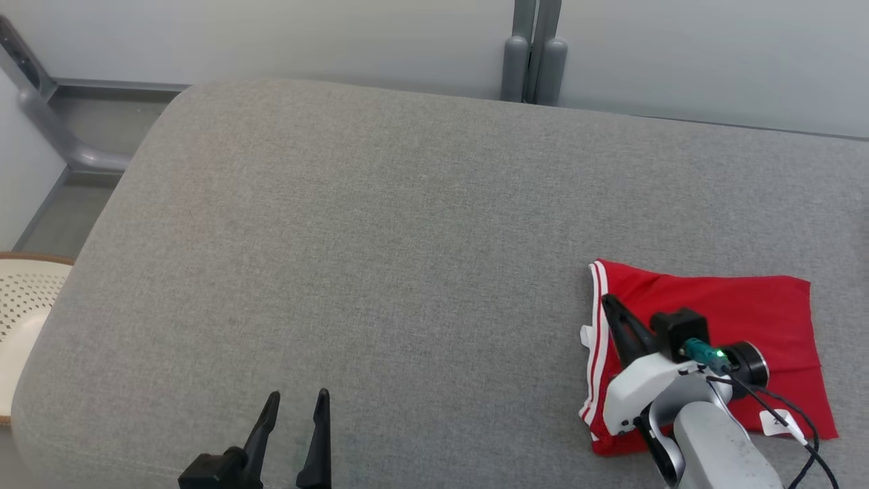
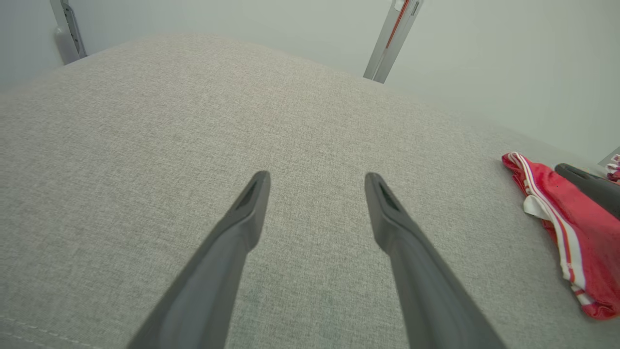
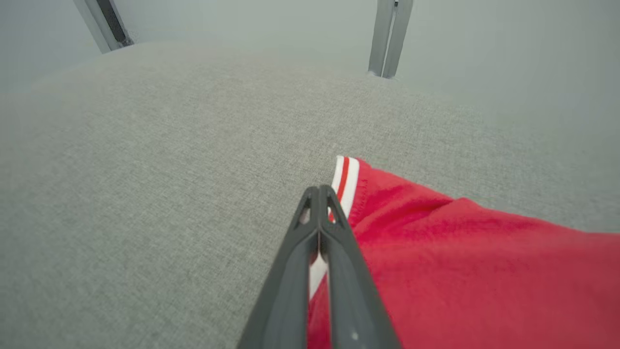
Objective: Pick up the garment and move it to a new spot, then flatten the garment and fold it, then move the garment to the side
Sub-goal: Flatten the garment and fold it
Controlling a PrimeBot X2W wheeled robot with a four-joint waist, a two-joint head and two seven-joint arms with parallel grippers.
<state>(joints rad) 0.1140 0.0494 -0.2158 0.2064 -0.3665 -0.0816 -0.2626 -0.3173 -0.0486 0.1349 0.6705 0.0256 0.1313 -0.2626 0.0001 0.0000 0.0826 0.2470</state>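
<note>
R forearm (image 1: 719, 448) sits nearest, low at the right of the head view. From it the R gripper (image 1: 607, 300) reaches up over the garment, fingers clenched tight together, tips over the striped edge. R wrist view shows no cloth btwn the tips, so can't tell if it presses the fabric or just hovers above it.

Grey cushion (image 1: 380, 258) is the biggest thing, a broad padded top w/ a rounded far-L corner.

Garment (image 1: 740, 312) is red w/ a white-striped band and lies on the cushion's near-R part, well apart from the L gripper. It's approx rectangular and looks layered.
- Long axis runs L–R across the head view.
- The striped band is at its L end, runs near-to-far and faces the cushion's middle.
- Handling (my guess): light, soft, floppy, no stiffness. It will prob sag and come apart if lifted from one point.
- The band looks thicker, so best pinch there, near its corners, one gripper each.

L gripper (image 1: 299, 395) is at the bottom edge, fingers spread wide, nothing in them, grey cushion beneath.

Small bits: a white tab (image 1: 585, 336) pokes out at the band, and a white label (image 1: 774, 421) sits on the near-R part.
</note>
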